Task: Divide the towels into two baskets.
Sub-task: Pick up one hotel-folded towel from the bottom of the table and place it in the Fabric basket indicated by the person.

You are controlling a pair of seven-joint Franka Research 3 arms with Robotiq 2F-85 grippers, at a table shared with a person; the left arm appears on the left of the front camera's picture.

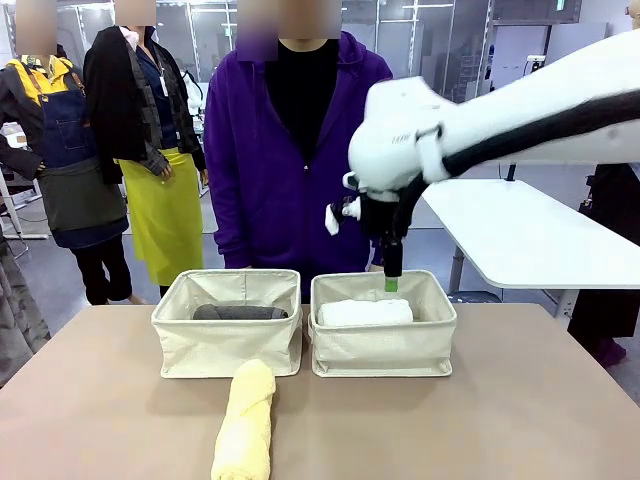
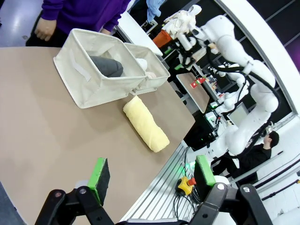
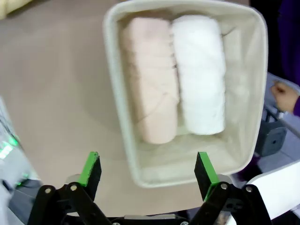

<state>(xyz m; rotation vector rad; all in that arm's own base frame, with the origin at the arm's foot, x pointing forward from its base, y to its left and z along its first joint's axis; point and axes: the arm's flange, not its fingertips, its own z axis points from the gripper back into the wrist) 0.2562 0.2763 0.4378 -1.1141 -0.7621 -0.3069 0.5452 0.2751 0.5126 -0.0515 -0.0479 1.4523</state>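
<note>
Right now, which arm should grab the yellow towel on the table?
Left, likely. Its open jaws face the yellow towel, lying before the left basket; the right arm hangs over the right basket.

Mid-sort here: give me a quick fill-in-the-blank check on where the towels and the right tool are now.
1. The basket with only the dark grey towel stands on the robot's ____ side.
2. The other basket holds ____ towels: the white towel and the peach towel.
3. The yellow towel lies on the ____, outside both baskets.
4. The right tool hovers over the other basket, jaws ____.
Missing words: left; two; table; open.
</note>
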